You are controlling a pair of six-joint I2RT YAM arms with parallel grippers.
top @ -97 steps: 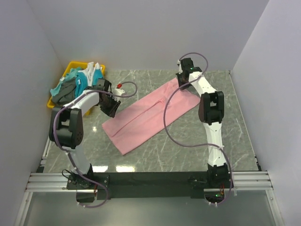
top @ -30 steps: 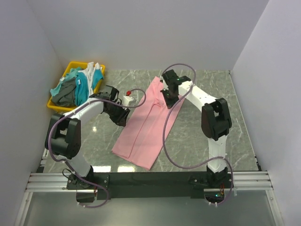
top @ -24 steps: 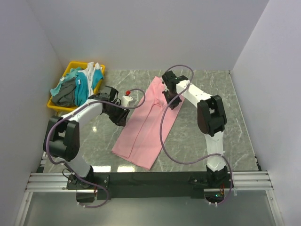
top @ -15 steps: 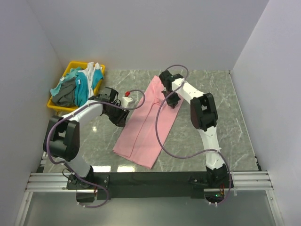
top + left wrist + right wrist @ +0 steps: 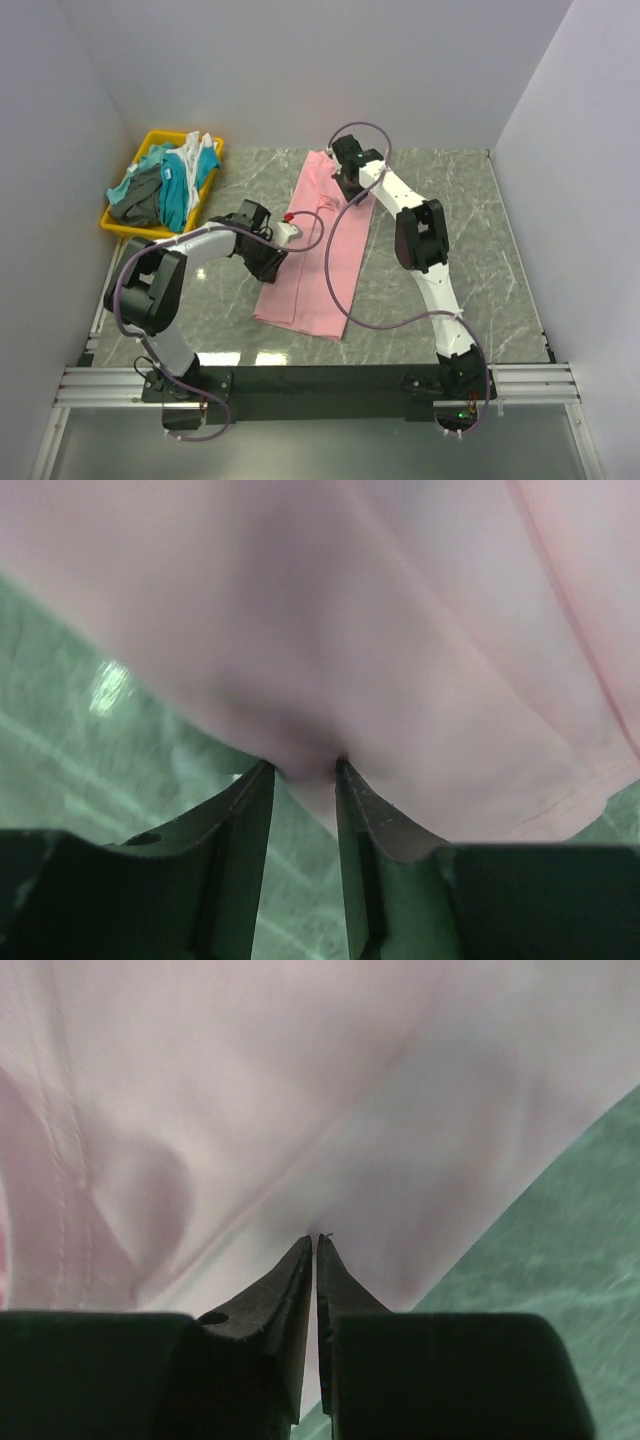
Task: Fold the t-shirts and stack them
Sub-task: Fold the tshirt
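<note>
A pink t-shirt point(image 5: 315, 262), folded into a long narrow strip, lies on the green marble table point(image 5: 450, 230), running from the back centre toward the front. My left gripper point(image 5: 270, 262) is at the strip's left edge near its front half. In the left wrist view its jaws point(image 5: 300, 770) are part open around a pucker of pink cloth point(image 5: 400, 630). My right gripper point(image 5: 345, 188) is at the strip's far end. In the right wrist view it point(image 5: 317, 1238) is closed tight on the pink cloth point(image 5: 300, 1080).
A yellow bin point(image 5: 106, 220) at the back left holds a heap of teal, grey and white shirts point(image 5: 165, 185). White walls close in the table on the left, back and right. Purple cables loop over the shirt from both arms.
The pink shirt has swung from a diagonal lie to nearly straight front-to-back. My right gripper moved left along the back with the far end; my left gripper moved right and nearer with the side edge.
</note>
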